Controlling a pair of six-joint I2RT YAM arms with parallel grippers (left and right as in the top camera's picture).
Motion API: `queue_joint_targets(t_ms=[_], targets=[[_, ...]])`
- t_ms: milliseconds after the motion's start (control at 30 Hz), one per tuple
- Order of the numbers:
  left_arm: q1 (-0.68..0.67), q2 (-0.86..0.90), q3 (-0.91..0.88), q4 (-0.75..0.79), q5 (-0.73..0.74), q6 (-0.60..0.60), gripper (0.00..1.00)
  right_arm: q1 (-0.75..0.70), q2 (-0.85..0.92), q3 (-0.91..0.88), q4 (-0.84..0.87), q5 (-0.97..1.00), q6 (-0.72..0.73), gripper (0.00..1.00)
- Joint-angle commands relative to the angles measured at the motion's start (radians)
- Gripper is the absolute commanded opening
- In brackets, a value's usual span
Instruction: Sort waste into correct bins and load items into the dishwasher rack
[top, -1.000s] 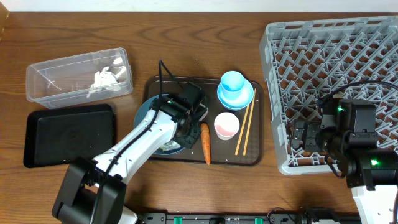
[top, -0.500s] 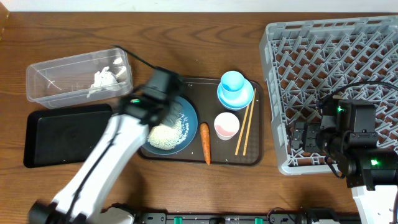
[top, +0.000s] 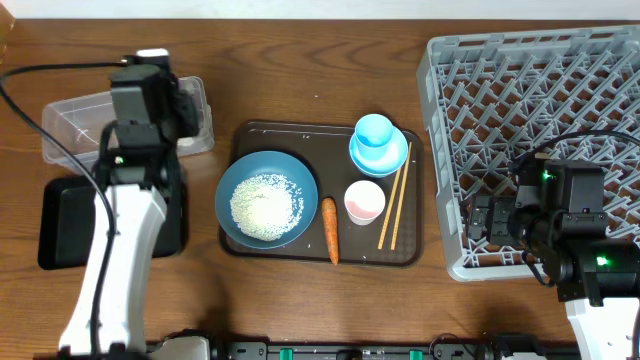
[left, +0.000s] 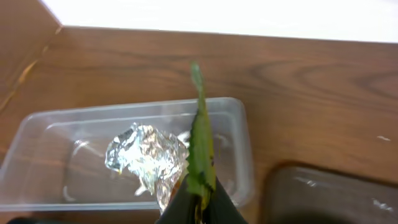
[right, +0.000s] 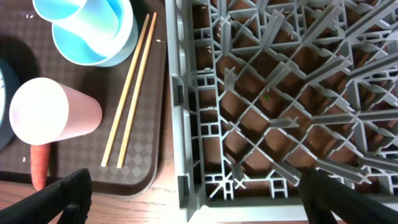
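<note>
Counting over the counter (top: 300, 60): one brown serving tray (top: 290, 140) sits in the middle. On it is one blue bowl (top: 240, 165) with one heap of rice (top: 265, 205) inside. One carrot (top: 329, 228) lies just beside the bowl on the tray floor. One white-pink cup (top: 364, 201) stands next to the carrot. One light-blue cup (top: 374, 132) rests on its one saucer (top: 385, 168). Two chopsticks (top: 393, 208) lie side by side along the tray's right edge.

There are two bins at the left: one clear tub (top: 70, 125) and, nearer the arm's base, one black tray (top: 60, 220). One grey rack (top: 540, 90) fills the right side.

The left pincer (left: 200, 205) hangs over the clear tub, pressed together on one thin green strip (left: 199, 143) that sticks up from between its tips. Below it, in the tub, lies one crumpled wrapper (left: 146, 155), shiny and silvery.

The right pincer (right: 194, 186) is spread wide above the rack's near corner, next to the serving tray.
</note>
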Motion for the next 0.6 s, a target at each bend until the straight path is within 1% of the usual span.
queue_joint_targets(t_ms=[0,33,100,200,300,367,467,567], targets=[[0.040,0.077,0.013,0.049,-0.008,-0.013,0.25,0.008,0.000,0.018,0.000,-0.007,0.005,0.99],[0.049,0.095,0.013,0.068,-0.008,-0.013,0.39,0.008,0.000,0.018,0.000,-0.007,0.005,0.99],[0.060,0.121,0.013,0.098,-0.004,-0.013,0.42,0.008,0.000,0.018,0.000,-0.007,0.005,0.99],[0.062,0.127,0.014,0.110,0.000,-0.021,0.58,0.008,0.000,0.018,-0.001,-0.007,0.005,0.99],[0.055,0.100,0.014,0.057,0.055,-0.025,0.60,0.008,0.000,0.018,0.000,-0.007,0.005,0.99],[0.047,0.071,0.014,-0.018,0.142,-0.031,0.61,0.008,0.000,0.018,0.000,-0.007,0.005,0.99],[0.025,0.026,0.013,-0.155,0.300,-0.093,0.61,0.008,0.000,0.018,0.003,-0.007,0.005,0.99],[-0.008,0.002,0.013,-0.278,0.423,-0.125,0.60,0.008,0.000,0.018,0.003,-0.007,0.005,0.99]])
